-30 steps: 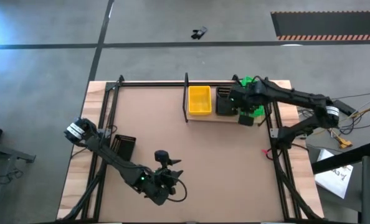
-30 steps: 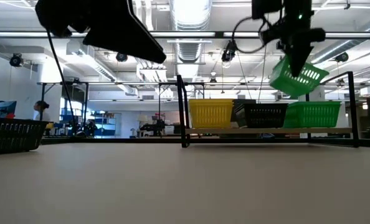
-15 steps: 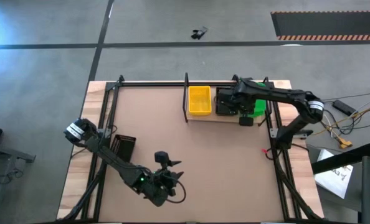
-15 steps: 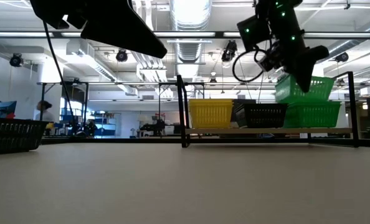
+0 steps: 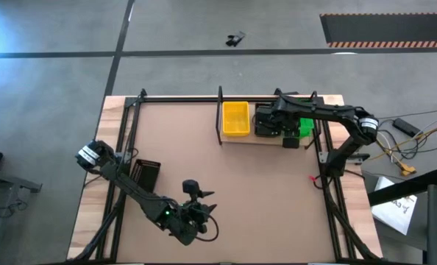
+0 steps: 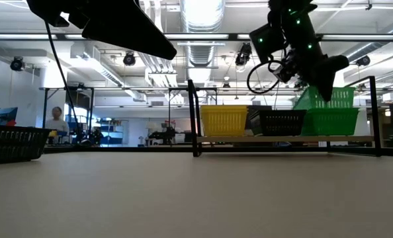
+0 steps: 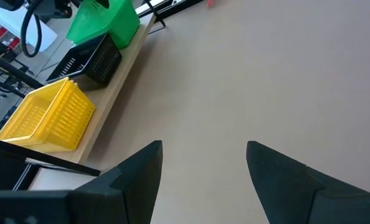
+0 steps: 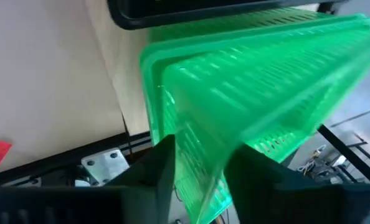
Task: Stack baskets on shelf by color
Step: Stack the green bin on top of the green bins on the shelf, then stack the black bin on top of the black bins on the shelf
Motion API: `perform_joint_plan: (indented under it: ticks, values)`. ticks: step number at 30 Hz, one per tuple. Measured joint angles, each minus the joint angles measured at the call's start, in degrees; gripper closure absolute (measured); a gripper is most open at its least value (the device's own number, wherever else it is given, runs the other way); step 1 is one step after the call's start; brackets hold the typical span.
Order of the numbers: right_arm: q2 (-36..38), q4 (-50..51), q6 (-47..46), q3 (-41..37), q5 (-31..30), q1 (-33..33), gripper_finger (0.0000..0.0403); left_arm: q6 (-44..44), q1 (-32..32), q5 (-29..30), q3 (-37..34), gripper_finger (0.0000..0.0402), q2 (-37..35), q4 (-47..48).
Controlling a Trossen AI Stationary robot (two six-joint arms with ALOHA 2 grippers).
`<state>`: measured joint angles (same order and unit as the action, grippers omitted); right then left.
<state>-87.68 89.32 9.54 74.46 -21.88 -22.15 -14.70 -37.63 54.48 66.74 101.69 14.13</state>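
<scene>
Green basket over its twin on the shelf

Right hand (image 6: 323, 74) opening on the upper green basket (image 6: 330, 98), tilted and partly nested in the lower green basket (image 6: 331, 121) at the shelf (image 5: 257, 139) end. Beside it a black basket (image 6: 282, 122), then a yellow basket (image 5: 235, 118). Left hand (image 7: 203, 180) released, above the desk (image 5: 233, 184) near edge; another black basket (image 5: 145, 174) close by

left tool (image 7: 202, 180) spread, hovering low near front | right tool (image 8: 200, 171) opening; arm stretched far back
</scene>
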Motion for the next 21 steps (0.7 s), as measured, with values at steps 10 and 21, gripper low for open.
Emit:
perform_joint_plan:
  ticks: [10,21]
  values:
    - [4.99,-0.53,-5.14,0.0,-3.11,-0.02,0.0235,0.0,0.0,-0.2,-0.04,0.0185,0.0,-0.17]
    - [12.72,-7.86,-8.53,-3.44,0.94,0.0,0.0303,0.0,-0.09,-0.28,-0.04,0.0185,-0.02,-0.52]
